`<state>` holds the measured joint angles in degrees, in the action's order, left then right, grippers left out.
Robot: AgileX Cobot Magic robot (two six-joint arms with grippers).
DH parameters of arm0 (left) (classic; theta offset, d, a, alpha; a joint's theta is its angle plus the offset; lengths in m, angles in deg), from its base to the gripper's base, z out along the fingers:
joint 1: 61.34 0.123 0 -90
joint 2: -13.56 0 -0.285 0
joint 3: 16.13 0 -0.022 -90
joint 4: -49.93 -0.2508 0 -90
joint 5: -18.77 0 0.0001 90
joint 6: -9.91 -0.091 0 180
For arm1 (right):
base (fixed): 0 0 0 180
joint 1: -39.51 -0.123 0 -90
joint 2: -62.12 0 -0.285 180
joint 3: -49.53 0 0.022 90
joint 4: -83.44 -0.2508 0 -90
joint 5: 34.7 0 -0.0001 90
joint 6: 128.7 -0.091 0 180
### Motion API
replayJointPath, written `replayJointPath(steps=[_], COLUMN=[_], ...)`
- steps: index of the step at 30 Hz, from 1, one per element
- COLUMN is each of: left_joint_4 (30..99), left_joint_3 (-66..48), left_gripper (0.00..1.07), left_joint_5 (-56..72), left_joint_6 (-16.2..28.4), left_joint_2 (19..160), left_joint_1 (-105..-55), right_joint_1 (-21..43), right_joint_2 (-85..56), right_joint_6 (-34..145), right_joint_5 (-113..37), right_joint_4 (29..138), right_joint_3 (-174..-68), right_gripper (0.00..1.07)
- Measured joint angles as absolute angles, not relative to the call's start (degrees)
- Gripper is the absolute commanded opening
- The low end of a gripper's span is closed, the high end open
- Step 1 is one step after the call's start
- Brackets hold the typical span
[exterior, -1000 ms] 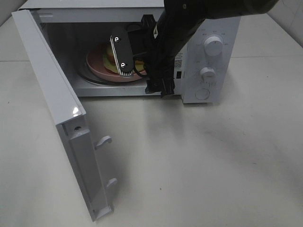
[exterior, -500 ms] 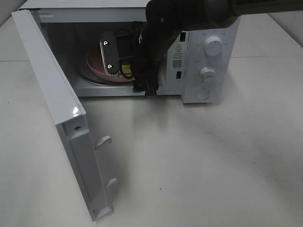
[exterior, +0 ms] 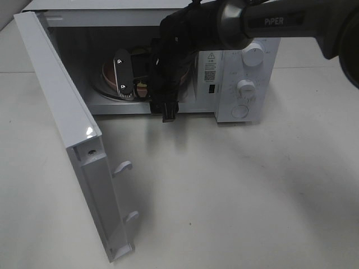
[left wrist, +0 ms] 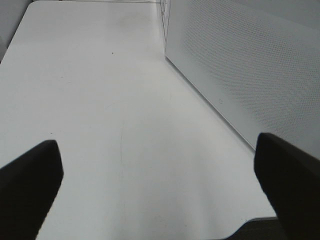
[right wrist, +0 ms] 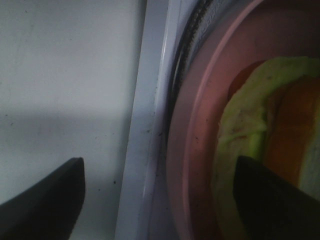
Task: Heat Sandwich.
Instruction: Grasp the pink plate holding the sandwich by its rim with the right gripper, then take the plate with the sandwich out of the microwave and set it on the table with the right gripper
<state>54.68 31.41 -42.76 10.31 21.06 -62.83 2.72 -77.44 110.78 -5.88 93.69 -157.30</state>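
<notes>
I had the right gripper (exterior: 128,78) reaching in through the microwave's (exterior: 247,84) open mouth, jaws spread wide and empty, one fingertip over the cavity's front sill and the other over the pink plate (right wrist: 200,150). The sandwich (right wrist: 260,135) lay on that plate, on the turntable inside the cavity, just behind the front edge. The door (exterior: 67,134) hung wide open at the left. My left gripper (left wrist: 160,190) sat apart over the bare table (left wrist: 100,100) beside the microwave's side wall, jaws spread with nothing between them.

I judged the loading not yet done and the next job setting the plate in place. After that I would draw the right arm straight out over the sill, fingers lifted clear of the plate rim so nothing dragged, then swing the door shut.
</notes>
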Motion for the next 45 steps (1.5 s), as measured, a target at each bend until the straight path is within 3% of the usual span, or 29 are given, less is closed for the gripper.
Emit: replayJointPath(steps=[7,12,15,16,17,20,45], left_joint_4=[54.7,54.7,54.7,54.7,54.7,54.7,54.6], left_joint_3=[31.4,31.4,31.4,31.4,31.4,31.4,31.4], left_gripper=[0.99,0.99,0.99,0.99,0.99,0.99,0.99], left_joint_5=[-42.8,-42.8,-42.8,-42.8,-42.8,-42.8,-42.8], left_joint_6=[10.3,10.3,10.3,10.3,10.3,10.3,10.3], left_joint_2=[21.1,21.1,21.1,21.1,21.1,21.1,21.1], left_joint_1=[-62.8,-62.8,-62.8,-62.8,-62.8,-62.8,-62.8], right_joint_1=[2.7,2.7,2.8,2.8,2.8,3.2,3.2], right_joint_2=[-79.2,-79.4,-79.4,-79.4,-79.5,-79.5,-78.6], right_joint_6=[110.5,109.2,108.0,108.0,106.7,105.2,114.3], right_joint_5=[-5.1,-4.7,-4.7,-4.7,-4.7,-5.8,-1.2], right_joint_4=[93.6,93.6,93.6,93.6,93.6,93.8,93.5], right_joint_3=[-158.4,-158.5,-158.7,-158.7,-158.7,-159.1,-159.1], right_gripper=[0.76,0.69,0.48,0.48,0.29,0.0,0.0])
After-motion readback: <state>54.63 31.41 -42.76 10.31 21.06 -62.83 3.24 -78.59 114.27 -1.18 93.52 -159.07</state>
